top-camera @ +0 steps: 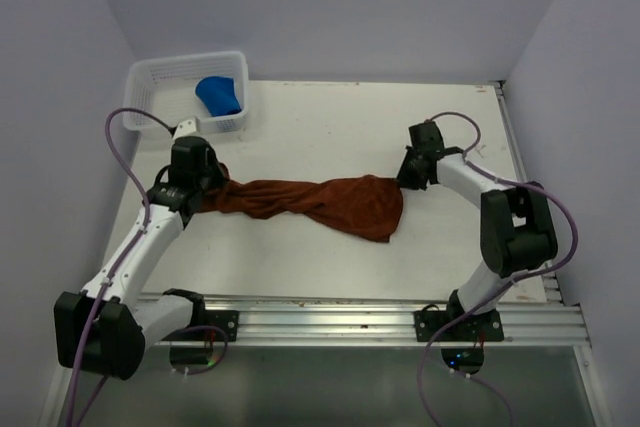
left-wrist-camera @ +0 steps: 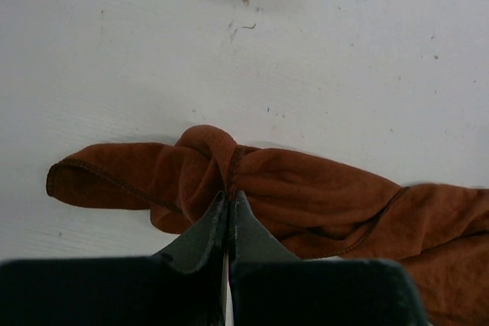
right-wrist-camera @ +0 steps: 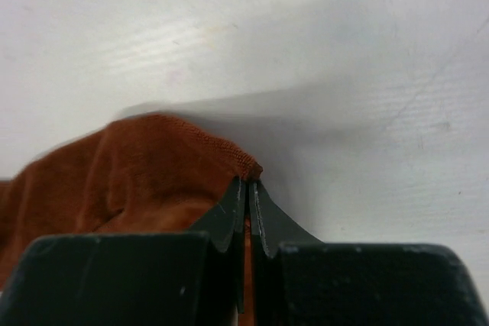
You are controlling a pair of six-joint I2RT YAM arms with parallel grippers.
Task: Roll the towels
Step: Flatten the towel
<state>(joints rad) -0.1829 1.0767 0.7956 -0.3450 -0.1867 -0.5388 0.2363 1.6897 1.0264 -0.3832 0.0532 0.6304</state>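
Note:
The rust-brown towel (top-camera: 310, 202) stretches across the middle of the table, bunched and twisted along its length. My left gripper (top-camera: 203, 190) is shut on the towel's left end; in the left wrist view its fingertips (left-wrist-camera: 229, 198) pinch a gathered fold of the brown towel (left-wrist-camera: 321, 196). My right gripper (top-camera: 405, 180) is shut on the towel's right corner, and the right wrist view shows the hemmed edge of the brown towel (right-wrist-camera: 145, 173) caught between the closed tips (right-wrist-camera: 247, 182). The blue towel (top-camera: 220, 95) lies crumpled in the basket at the back left.
A white mesh basket (top-camera: 160, 82) stands at the back left corner, just behind my left arm. Grey walls enclose the table on three sides. An aluminium rail (top-camera: 330, 322) runs along the near edge by the arm bases.

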